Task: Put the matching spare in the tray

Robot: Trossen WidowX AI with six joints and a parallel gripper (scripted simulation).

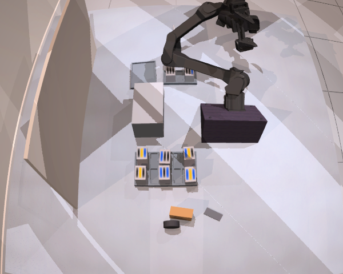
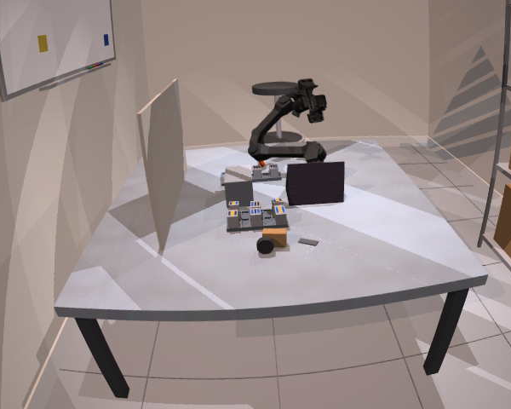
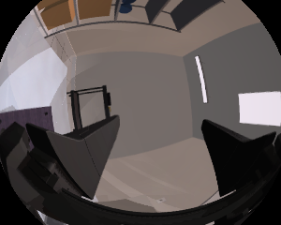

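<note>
Six spares point(image 1: 164, 166) sit in a grey rack point(image 1: 166, 183) near the middle of the table point(image 2: 379, 246), toward its front edge, in two rows of three. Their tops carry striped labels in yellow, blue and dark bars; the middle two show blue and dark only, the others mix yellow with blue. Behind the rack, toward the back edge, stands a pale box point(image 1: 148, 113), and behind that lies a shallow grey tray point(image 1: 143, 73). Just beside the tray is a second small rack point(image 1: 179, 77) holding two more labelled blocks, partly hidden by the arm point(image 1: 195, 63).

In front of the spares, nearer the front edge, lie an orange block point(image 1: 181, 213), a dark disc point(image 1: 171, 224) touching or just beside it, and a flat grey plate point(image 1: 212, 214) a little apart. A tall beige panel point(image 1: 62, 112) stands upright along the left side.

Raised high over the back of the table, well apart from the spares, the tool point(image 1: 246, 44) has its fingers spread wide, with nothing between them. The arm rises from a dark base block point(image 1: 232, 124).
</note>
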